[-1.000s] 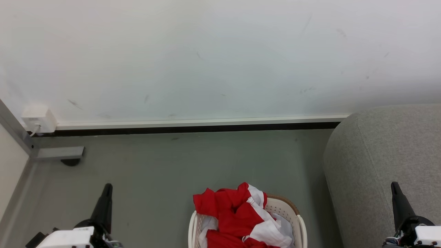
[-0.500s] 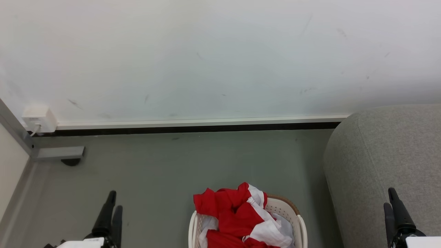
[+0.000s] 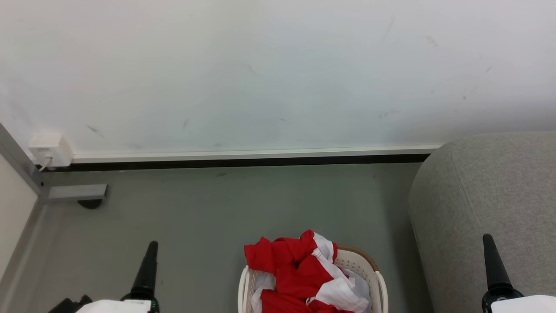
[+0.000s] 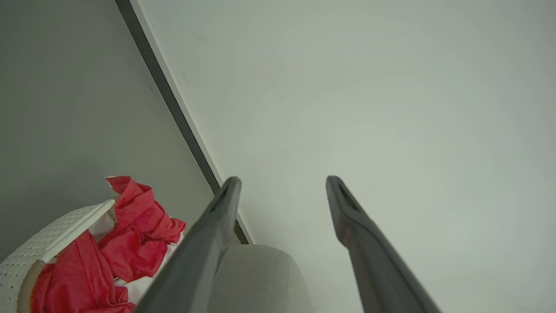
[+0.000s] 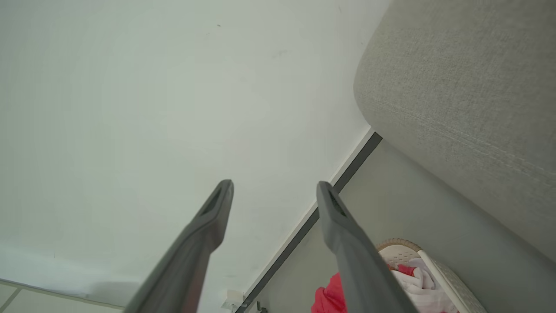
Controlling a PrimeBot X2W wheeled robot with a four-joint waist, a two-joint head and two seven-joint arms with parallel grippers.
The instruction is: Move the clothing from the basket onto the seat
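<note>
Closing in from both sides, your left gripper and right gripper have edged inward over the last second. Each has its fingers spread apart with nothing between them. Just ahead, the clothing lies heaped in the basket, unmoved, and the seat stands near on its right. I judge this to be approach only, so lower toward the bundle next.
</note>
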